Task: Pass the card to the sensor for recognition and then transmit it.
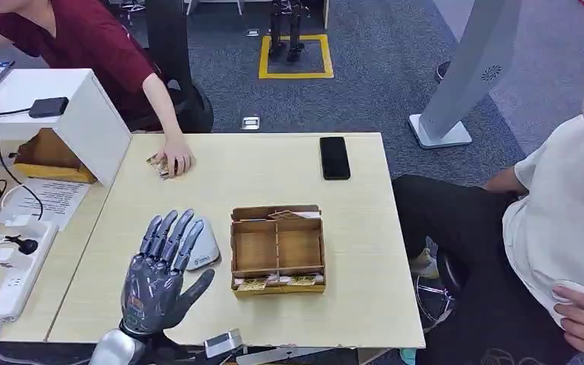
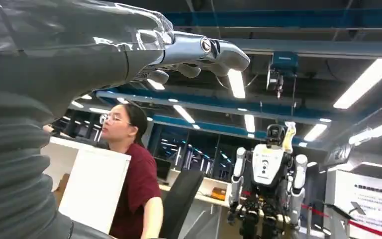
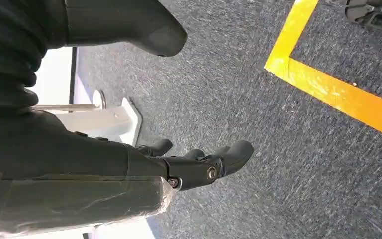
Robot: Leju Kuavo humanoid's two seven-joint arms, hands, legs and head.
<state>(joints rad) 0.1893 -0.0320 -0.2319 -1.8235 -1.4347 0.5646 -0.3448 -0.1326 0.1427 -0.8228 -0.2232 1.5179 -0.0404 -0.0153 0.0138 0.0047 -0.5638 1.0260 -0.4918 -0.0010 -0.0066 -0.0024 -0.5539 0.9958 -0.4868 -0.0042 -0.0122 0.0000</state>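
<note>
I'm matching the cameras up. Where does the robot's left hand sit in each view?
Head view: left hand low left, fingers spread above the table.
Left wrist view: left hand along the left and top.
Right wrist view: the right hand over carpet instead.
Shared landmark: person in the dark red shirt, head and left wrist views.

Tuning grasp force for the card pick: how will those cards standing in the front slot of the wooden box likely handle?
The cards look thin and flat, so probably light and a bit bendy under a hard pinch. They stand packed on edge in the wooden box, so pulling one may drag its neighbours. Their faces look glossy, so possibly slippery. The left hand hovers empty beside the box.
</note>
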